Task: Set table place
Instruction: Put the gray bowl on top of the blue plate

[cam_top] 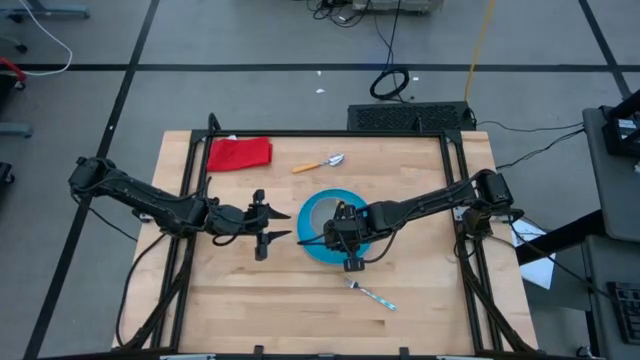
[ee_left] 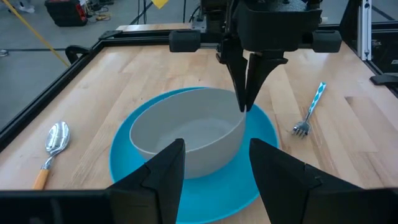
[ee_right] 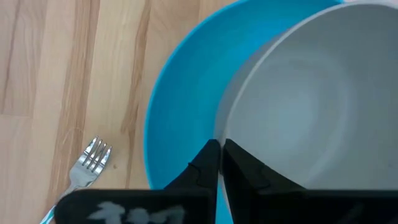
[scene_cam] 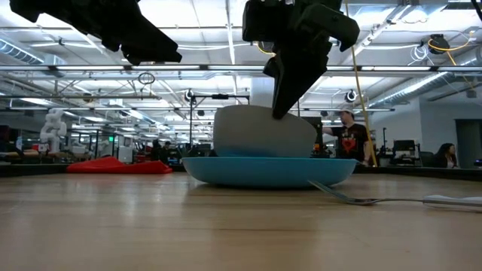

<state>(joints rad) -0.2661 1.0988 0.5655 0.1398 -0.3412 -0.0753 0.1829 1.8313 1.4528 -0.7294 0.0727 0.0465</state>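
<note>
A grey bowl (ee_left: 186, 134) sits in the round blue plate (ee_left: 127, 165) near the middle of the table (cam_top: 250, 300). My right gripper (ee_left: 247, 102) comes down from above and is shut on the bowl's rim; it also shows in the high view (cam_top: 345, 238). My left gripper (ee_left: 214, 152) hangs open and empty just left of the plate, also seen in the high view (cam_top: 266, 228). The fork (cam_top: 371, 293) lies on the table near the plate's near side. The orange-handled spoon (cam_top: 320, 163) lies on the table beyond the plate. My right gripper pinches the bowl's rim (ee_left: 241, 115) on its right-near side, one finger inside the bowl (ee_right: 245, 171) and one outside (ee_right: 202, 167). The fingers point down from above. The bowl stands upright with its base in the blue plate.
A red cloth (cam_top: 240, 152) lies at the table's far left corner. The black frame (cam_top: 330, 132) runs round the table's edges. Bare wood shows along the near left part of the table. People stand in the room beyond.
</note>
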